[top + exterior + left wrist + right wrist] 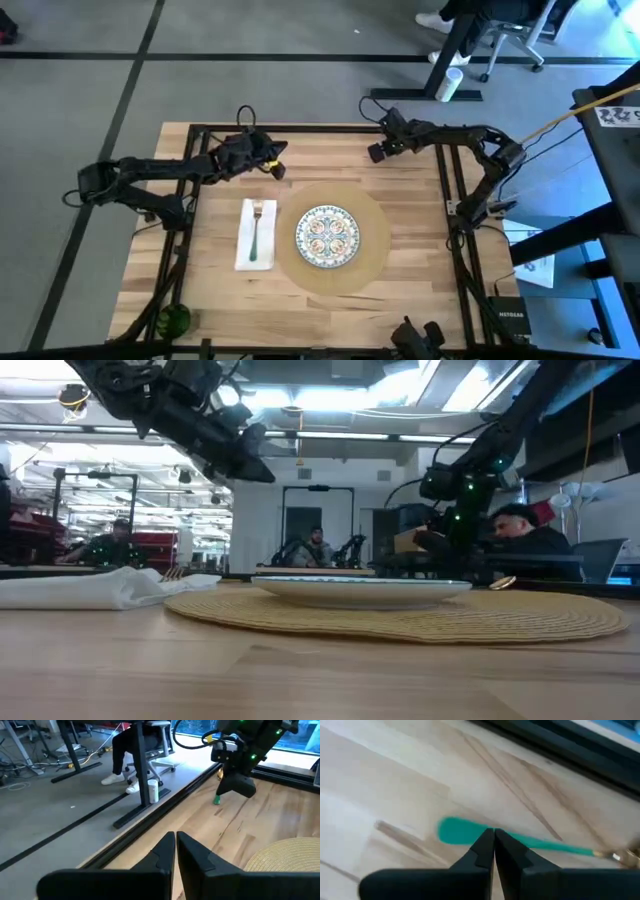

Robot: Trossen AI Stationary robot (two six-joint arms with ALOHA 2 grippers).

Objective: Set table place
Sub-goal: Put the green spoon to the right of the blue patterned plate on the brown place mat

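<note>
While the high view hides it, the right gripper (493,836), jaws together, hovers over a green-handled utensil (470,832) on the counter (420,270); left gripper (176,840) jaws are closed, empty.

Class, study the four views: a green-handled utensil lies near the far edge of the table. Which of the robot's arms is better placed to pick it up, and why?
Right. The right gripper hangs directly over the green-handled utensil. The left gripper hovers apart from it, beyond the napkin.

Table (400,285): pale wood planks, black frame. Lying on it: round tan placemat (372,262), white napkin (245,240), green-handled utensil (465,831).
</note>
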